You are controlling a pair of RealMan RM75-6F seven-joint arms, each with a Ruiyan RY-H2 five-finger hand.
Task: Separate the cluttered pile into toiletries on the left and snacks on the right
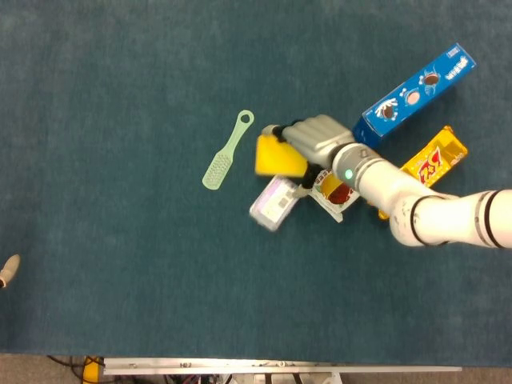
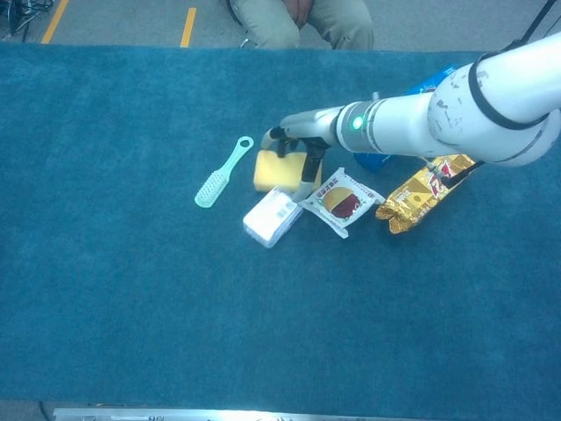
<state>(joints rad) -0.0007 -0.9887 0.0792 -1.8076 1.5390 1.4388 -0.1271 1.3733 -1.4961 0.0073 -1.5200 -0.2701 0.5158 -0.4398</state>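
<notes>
My right hand (image 1: 314, 142) (image 2: 296, 146) grips the yellow sponge (image 1: 276, 156) (image 2: 273, 172), fingers behind it and thumb in front, just above the small clear box with a purple label (image 1: 274, 202) (image 2: 271, 217). A green brush (image 1: 227, 150) (image 2: 223, 172) lies to the left. Beside my wrist lies a white snack packet (image 1: 336, 192) (image 2: 342, 202). A gold snack bag (image 1: 432, 160) (image 2: 425, 193) and a blue snack box (image 1: 414, 94) sit further right. Only a fingertip of my left hand (image 1: 8, 270) shows at the left edge of the head view.
The blue-green cloth table (image 1: 120, 280) (image 2: 131, 307) stretches wide to the left and front. A seated person (image 2: 298, 22) is beyond the far edge. My right forearm (image 2: 456, 114) hides most of the blue box in the chest view.
</notes>
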